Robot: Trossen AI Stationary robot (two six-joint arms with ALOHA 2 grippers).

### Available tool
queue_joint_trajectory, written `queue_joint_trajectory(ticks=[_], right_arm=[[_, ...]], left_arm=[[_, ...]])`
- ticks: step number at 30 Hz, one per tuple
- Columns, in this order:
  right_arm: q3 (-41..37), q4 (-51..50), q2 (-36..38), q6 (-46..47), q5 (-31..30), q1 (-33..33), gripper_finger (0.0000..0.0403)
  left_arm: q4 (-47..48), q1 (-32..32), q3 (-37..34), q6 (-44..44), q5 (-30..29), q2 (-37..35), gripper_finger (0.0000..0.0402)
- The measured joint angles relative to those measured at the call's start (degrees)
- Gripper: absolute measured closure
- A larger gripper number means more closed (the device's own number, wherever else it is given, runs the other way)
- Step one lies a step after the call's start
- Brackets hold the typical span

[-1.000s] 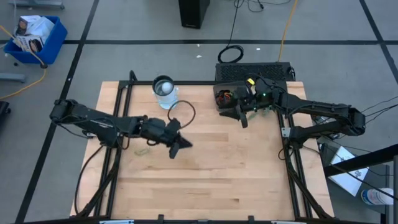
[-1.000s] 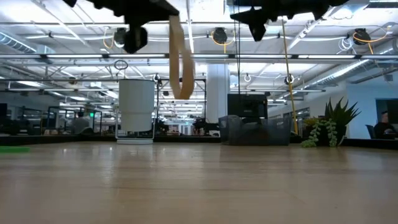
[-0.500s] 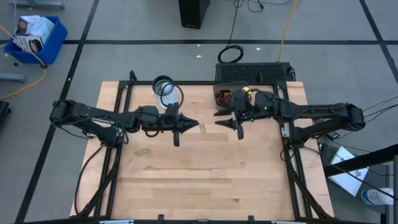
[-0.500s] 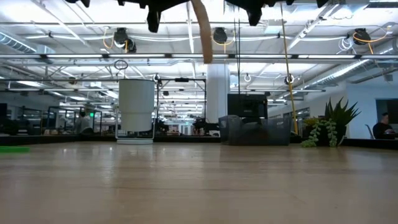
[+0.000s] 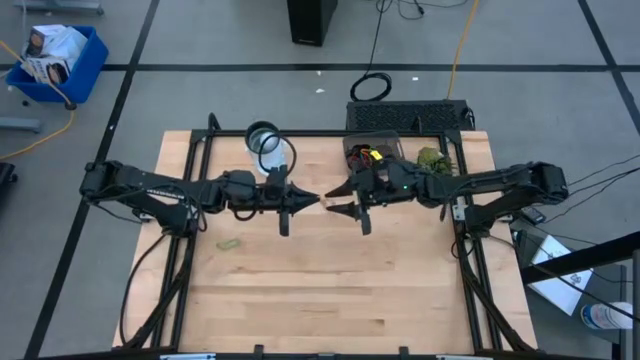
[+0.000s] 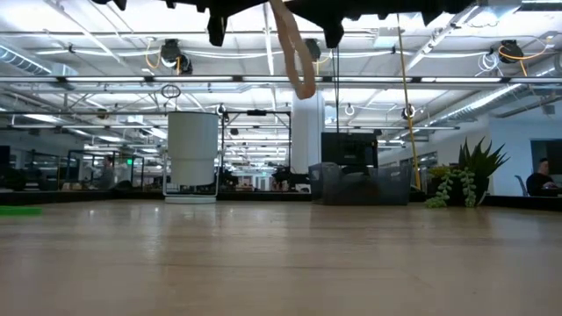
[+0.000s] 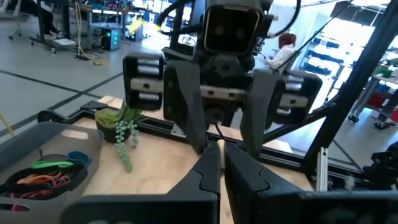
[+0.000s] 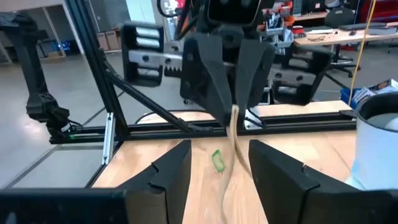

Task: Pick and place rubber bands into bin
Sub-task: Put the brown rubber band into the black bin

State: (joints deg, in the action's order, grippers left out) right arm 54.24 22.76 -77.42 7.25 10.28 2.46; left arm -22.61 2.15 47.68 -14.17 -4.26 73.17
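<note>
Left hand [image 5: 308, 200] clenched on hanging tan rubber band [image 6: 294, 53], open right hand [image 5: 338, 199] opposite, tip to tip.

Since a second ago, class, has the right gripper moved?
Yes. In the high view the right gripper has left the bin and swung toward the table's middle, now facing the left gripper.

High cam is looking straight down on the whole table [image 5: 330, 290], far off, both arms in frame. Low cam is sitting at tabletop level, facing across into the room; arms showing only at its top edge. Wrist cams are pointing at each other, v. close: left wrist is seeing the right gripper [image 7: 217, 134] head-on, right wrist is seeing the left gripper [image 8: 231, 112]. All four are sharing the tan rubber band [image 6: 294, 53] mid-table.
</note>
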Motion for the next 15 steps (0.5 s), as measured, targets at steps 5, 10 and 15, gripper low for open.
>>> queue_joint_trajectory(ticks=[5,10,15], right_arm=[[0.0,3.5,-2.5,0.2,-1.0,0.0,0.0248],[0.0,3.9,-4.8,1.3,-3.0,-0.1,0.0248],[0.0,3.8,-6.7,2.6,-2.8,-0.3,0.0263]], left_arm=[[0.1,0.0,0.0,0.1,0.0,0.0,0.0390],[0.0,0.0,0.0,0.2,1.1,0.0,0.0391],[0.0,0.0,0.0,0.2,1.1,0.0,0.0389]])
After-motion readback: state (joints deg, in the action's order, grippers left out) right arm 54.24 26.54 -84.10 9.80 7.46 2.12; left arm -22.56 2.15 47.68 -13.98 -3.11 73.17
